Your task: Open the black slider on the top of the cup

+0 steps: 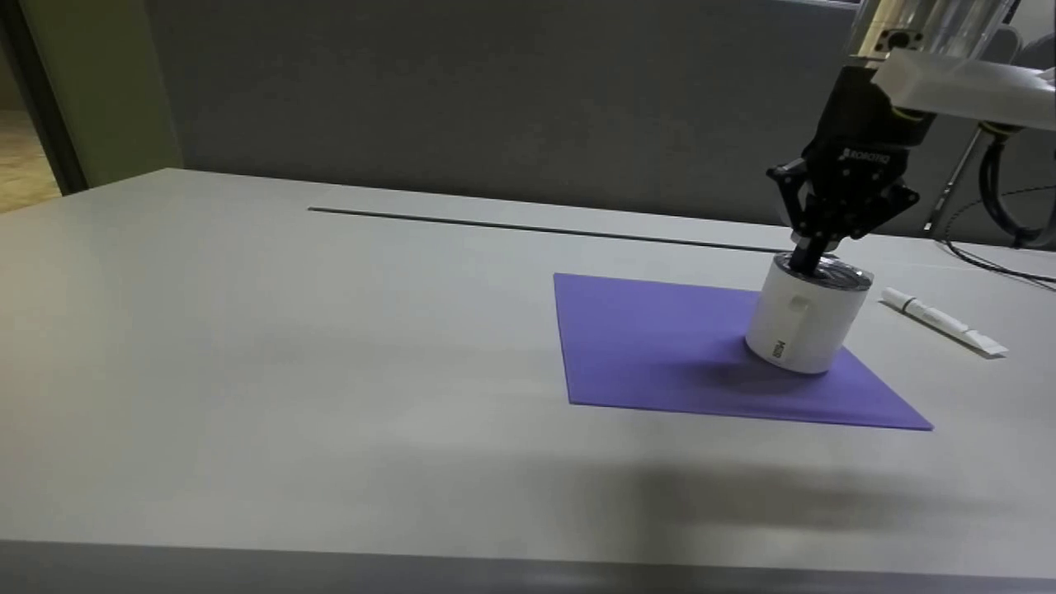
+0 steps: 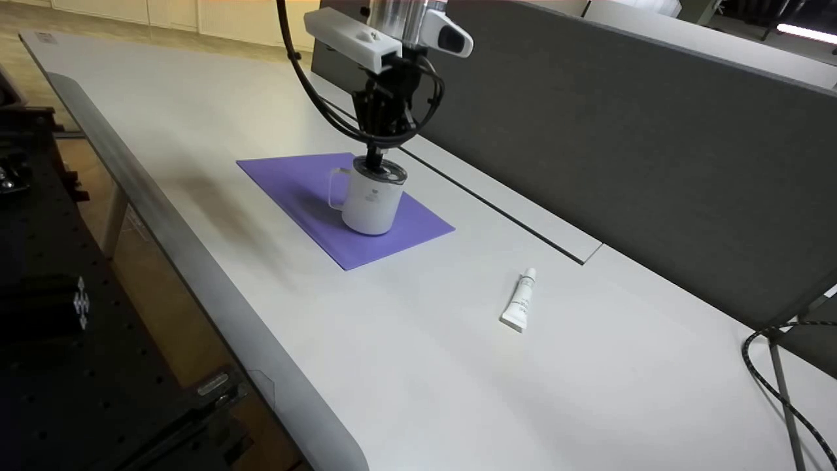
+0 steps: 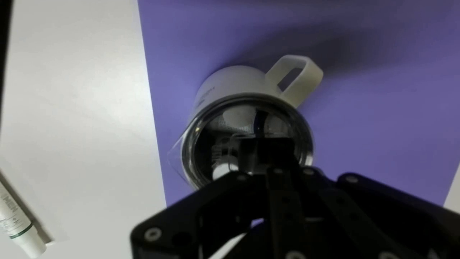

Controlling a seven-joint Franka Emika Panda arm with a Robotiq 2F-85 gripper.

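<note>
Clenched, the claw of a robot arm points straight down at the top of a white cup, its two fingers drawn together and their tips at the dark, glossy lid. Whether anything is pinched between those tips cannot be told from where we stand; they cover part of the lid, and the black slider cannot be made out around them. In an exterior view, a black cable loops across the claw's body and hides some of it.

The cup stands upright on a flat purple mat, nearer the edge that faces a white tube. Its handle sticks out on the side away from the tube, and a clear, pointed lip juts beyond the lid's rim in the wrist view. The tube, banded in dark green where its cap begins, lies on the pale counter, off the mat and well apart from the claw.

Farther out, a dark slot runs along the back of the counter, between the mat and a grey partition that rises behind in both exterior views. A dark braided cord curves near the partition's foot. A black platform dotted with holes stands alongside the counter's front edge.
</note>
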